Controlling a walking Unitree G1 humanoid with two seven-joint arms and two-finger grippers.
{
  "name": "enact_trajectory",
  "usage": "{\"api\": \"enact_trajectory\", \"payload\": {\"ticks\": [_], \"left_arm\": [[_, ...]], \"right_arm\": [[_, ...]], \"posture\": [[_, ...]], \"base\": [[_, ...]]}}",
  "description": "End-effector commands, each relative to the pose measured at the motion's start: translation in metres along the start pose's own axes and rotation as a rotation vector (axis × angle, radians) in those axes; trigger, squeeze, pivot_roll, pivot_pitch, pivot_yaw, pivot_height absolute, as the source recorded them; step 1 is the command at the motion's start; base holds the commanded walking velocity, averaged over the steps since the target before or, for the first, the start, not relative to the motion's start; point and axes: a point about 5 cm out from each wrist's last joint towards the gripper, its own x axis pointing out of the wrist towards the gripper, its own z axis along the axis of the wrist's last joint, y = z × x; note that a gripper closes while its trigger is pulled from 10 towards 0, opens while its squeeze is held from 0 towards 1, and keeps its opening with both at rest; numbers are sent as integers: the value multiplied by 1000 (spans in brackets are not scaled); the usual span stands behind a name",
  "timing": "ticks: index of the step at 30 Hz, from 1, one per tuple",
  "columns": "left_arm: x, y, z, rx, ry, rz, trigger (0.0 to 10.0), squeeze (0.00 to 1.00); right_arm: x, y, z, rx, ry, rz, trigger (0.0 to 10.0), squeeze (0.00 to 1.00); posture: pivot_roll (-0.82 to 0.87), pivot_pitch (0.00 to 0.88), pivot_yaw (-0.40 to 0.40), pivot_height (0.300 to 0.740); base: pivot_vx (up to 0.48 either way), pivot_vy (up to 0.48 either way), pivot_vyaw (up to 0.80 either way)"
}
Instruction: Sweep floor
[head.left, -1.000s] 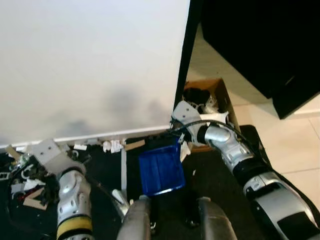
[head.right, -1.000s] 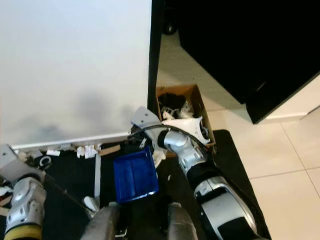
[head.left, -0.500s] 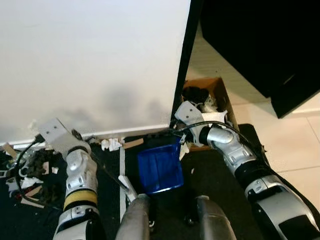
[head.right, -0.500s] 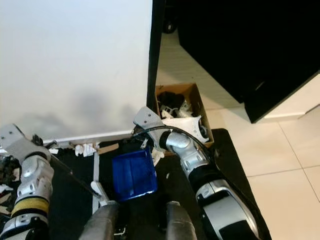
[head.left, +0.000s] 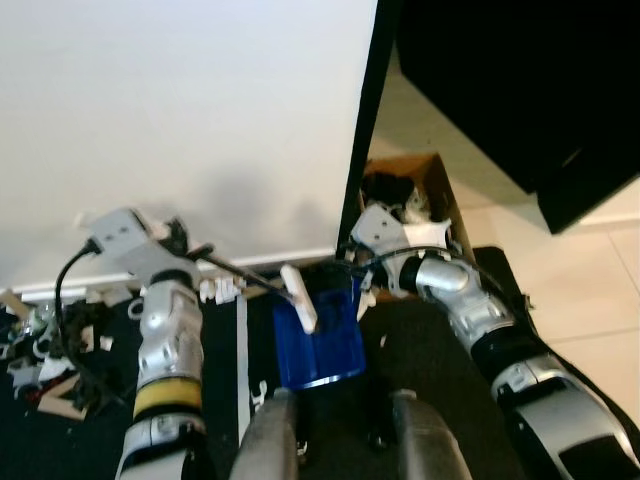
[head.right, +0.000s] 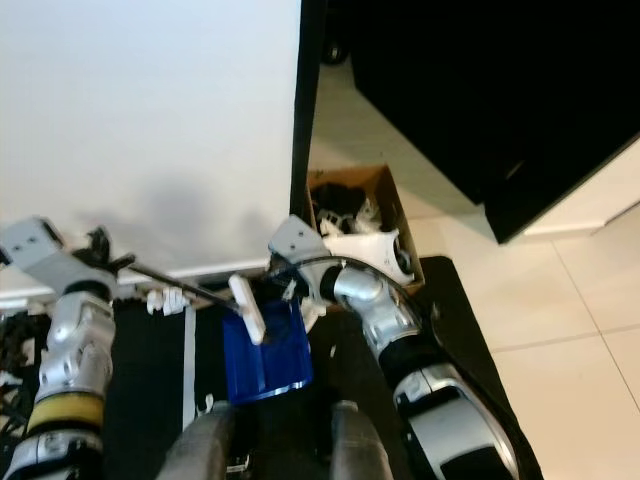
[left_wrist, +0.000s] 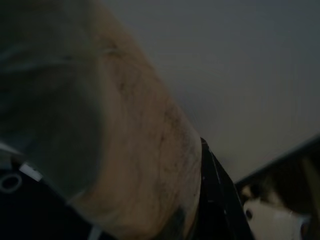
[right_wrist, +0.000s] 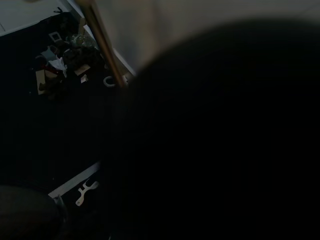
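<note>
Dark floor by white wall: left tool (head.left: 178, 243) grips brush (head.left: 298, 297) over dustpan (head.left: 318, 340); right tool's grip unclear.

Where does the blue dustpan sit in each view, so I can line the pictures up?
Left eye view: blue dustpan low centre, on the dark mat.
Right eye view: left of centre.
Left wrist view: cannot make it out.
Right wrist view: too dark to tell.
Shared landmark: cardboard box, up and right of it in both eye views.

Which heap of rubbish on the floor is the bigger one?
The heap at the far left, beside the left arm. The scraps along the skirting, nearer the blue dustpan, are just a few bits.
</note>
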Motion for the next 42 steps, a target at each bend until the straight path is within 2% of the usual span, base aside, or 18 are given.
{"api": "enact_trajectory", "payload": {"ticks": [1, 4, 9, 10, 11, 12, 13, 16, 18, 21, 24, 26, 27, 32, 35, 36, 40, 42], "left_arm": [[-3, 16, 12, 111, -44, 49, 10000, 0], [-23, 42, 34, 198, -93, 182, 10000, 0], [-39, 57, 42, 199, -94, 269, 10000, 0], [-45, 62, 41, 239, -68, 298, 10000, 0], [-45, 62, 41, 239, -68, 298, 10000, 0], [-56, 71, 34, 321, 7, 343, 10000, 0], [-61, 77, 27, 339, 41, 366, 10000, 0], [-71, 87, 7, 329, 123, 415, 10000, 0], [-74, 89, 2, 327, 141, 421, 10000, 0], [-79, 94, -20, 200, 204, 478, 10000, 0], [-80, 94, -33, 150, 243, 496, 10000, 0], [-80, 93, -34, 149, 249, 493, 10000, 0], [-79, 91, -43, 102, 277, 490, 10000, 0], [-76, 86, -54, -12, 302, 497, 10000, 0], [-72, 81, -62, -121, 302, 490, 10000, 0], [-66, 74, -63, -182, 293, 449, 10000, 0], [-60, 62, -63, -215, 278, 364, 10000, 0], [-49, 48, -58, -276, 236, 291, 10000, 0]], "right_arm": [[-1, 8, -9, 45, 3, 26, 10000, 0], [-3, 8, -11, 40, 6, 35, 10000, 0], [-3, 9, -11, 41, 2, 40, 10000, 0], [-3, 9, -11, 42, 0, 42, 10000, 0], [-3, 9, -11, 42, 0, 42, 10000, 0], [-3, 10, -11, 44, -2, 45, 10000, 0], [-3, 11, -11, 45, -3, 46, 10000, 0], [-3, 11, -11, 48, -4, 47, 10000, 0], [-3, 12, -11, 48, -4, 47, 10000, 0], [-2, 12, -11, 49, -8, 48, 10000, 0], [-3, 11, -10, 48, -10, 44, 10000, 0], [-3, 10, -10, 48, -10, 44, 10000, 0], [-4, 10, -10, 48, -9, 42, 10000, 0], [-4, 10, -10, 48, -10, 41, 10000, 0], [-4, 10, -10, 50, -14, 40, 10000, 0], [-5, 10, -10, 51, -15, 41, 10000, 0], [-5, 10, -10, 51, -17, 42, 10000, 0], [-4, 10, -8, 50, -23, 45, 10000, 0]], "posture": [[70, 256, -21, 740], [80, 262, -21, 740], [90, 266, -20, 740], [93, 268, -20, 740], [93, 268, -20, 740], [97, 269, -20, 740], [98, 271, -21, 740], [94, 272, -25, 740], [94, 272, -25, 740], [83, 268, -28, 740], [79, 266, -29, 740], [79, 266, -29, 740], [74, 265, -30, 740], [64, 263, -31, 740], [60, 261, -33, 740], [60, 261, -35, 740], [61, 257, -41, 740], [51, 252, -42, 740]], "base": [[0, 0, 0], [0, 0, 0], [0, 0, 0], [0, 0, 0], [0, 0, 0], [0, 0, 0], [0, 0, 0], [0, 0, 0], [0, 0, 0], [0, 0, 0], [0, 0, 0], [0, 0, 0], [0, 0, 0], [0, 0, 0], [0, 0, 0], [0, 0, 0], [0, 0, 0], [0, 0, 0]]}}
